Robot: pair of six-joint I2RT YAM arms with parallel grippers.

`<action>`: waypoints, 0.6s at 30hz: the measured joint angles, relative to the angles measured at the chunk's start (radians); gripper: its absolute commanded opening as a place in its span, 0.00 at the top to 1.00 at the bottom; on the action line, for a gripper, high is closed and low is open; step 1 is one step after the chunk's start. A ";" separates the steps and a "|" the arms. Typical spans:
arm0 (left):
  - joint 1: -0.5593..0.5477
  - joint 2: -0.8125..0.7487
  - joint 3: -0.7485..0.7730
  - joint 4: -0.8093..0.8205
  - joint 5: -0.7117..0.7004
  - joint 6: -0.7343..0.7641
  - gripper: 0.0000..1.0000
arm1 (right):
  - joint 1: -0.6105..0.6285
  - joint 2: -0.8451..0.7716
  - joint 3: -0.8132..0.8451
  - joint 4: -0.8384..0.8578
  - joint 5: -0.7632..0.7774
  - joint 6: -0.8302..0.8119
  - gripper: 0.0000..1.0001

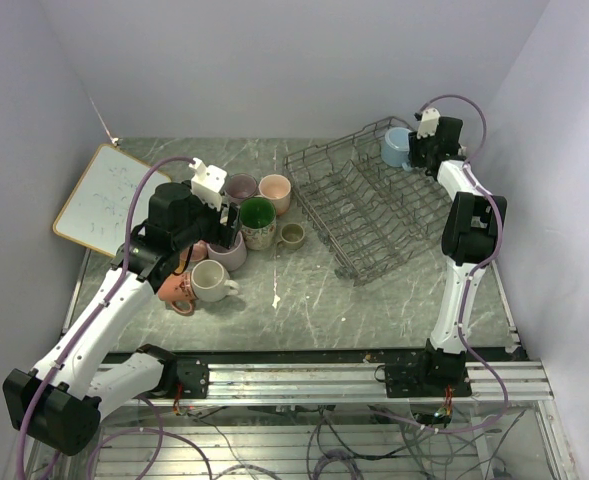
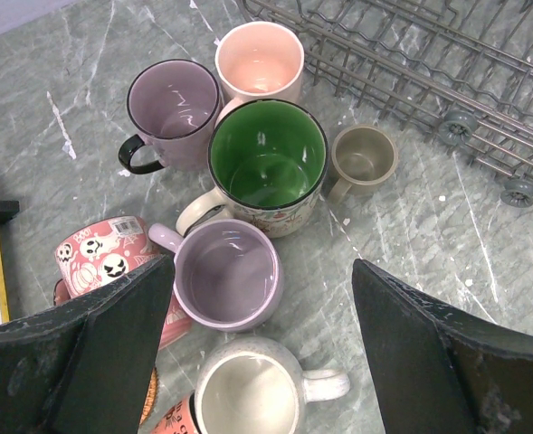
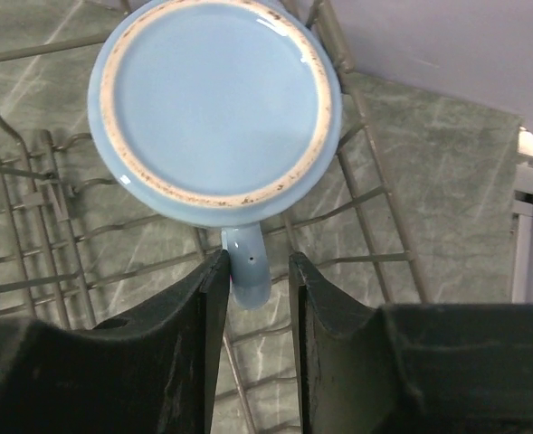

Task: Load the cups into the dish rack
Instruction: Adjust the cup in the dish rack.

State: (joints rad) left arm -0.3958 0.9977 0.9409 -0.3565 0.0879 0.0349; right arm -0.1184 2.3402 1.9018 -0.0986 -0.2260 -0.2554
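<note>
The grey wire dish rack (image 1: 364,215) lies at the right. A light blue mug (image 1: 395,147) sits upside down in its far corner. My right gripper (image 3: 259,262) is slightly open around that mug's handle (image 3: 248,267); the left finger touches it and the right finger stands apart. My left gripper (image 2: 263,271) is wide open and empty above a cluster of mugs: lilac (image 2: 227,276), cream (image 2: 248,398), green-lined (image 2: 268,163), mauve (image 2: 174,113), peach (image 2: 259,61), small olive (image 2: 363,160), and a pink printed one (image 2: 103,258) on its side.
A wood-framed whiteboard (image 1: 104,200) lies at the far left of the table. The rack's near rim with small wheels (image 2: 456,127) runs right of the mug cluster. Pale lavender walls enclose the table at the back and on both sides.
</note>
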 measured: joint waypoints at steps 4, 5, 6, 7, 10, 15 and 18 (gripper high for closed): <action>0.000 0.000 0.000 0.000 0.000 0.000 0.10 | 0.002 0.000 0.018 -0.007 0.055 0.000 0.73; 0.000 0.000 0.000 0.000 0.000 0.000 0.10 | 0.002 0.000 0.026 -0.011 0.069 0.000 0.75; 0.000 0.000 0.000 0.000 0.000 0.000 0.10 | 0.002 0.000 0.037 -0.016 0.082 0.000 0.76; 0.000 0.000 0.000 0.000 0.000 0.000 0.10 | 0.002 0.001 0.050 -0.020 0.096 0.000 0.77; 0.000 0.000 0.000 0.000 0.000 0.000 0.10 | 0.001 0.002 0.083 -0.020 0.126 0.001 0.78; 0.000 0.000 0.000 0.000 -0.002 0.000 0.10 | 0.001 0.002 0.099 -0.021 0.147 0.003 0.79; 0.000 0.000 0.000 0.000 -0.003 0.000 0.10 | 0.001 -0.004 0.069 -0.005 0.127 0.000 0.78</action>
State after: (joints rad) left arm -0.3958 0.9977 0.9409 -0.3569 0.0853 0.0349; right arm -0.1177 2.3360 1.9709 -0.1032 -0.0994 -0.2554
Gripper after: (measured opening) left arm 0.900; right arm 0.215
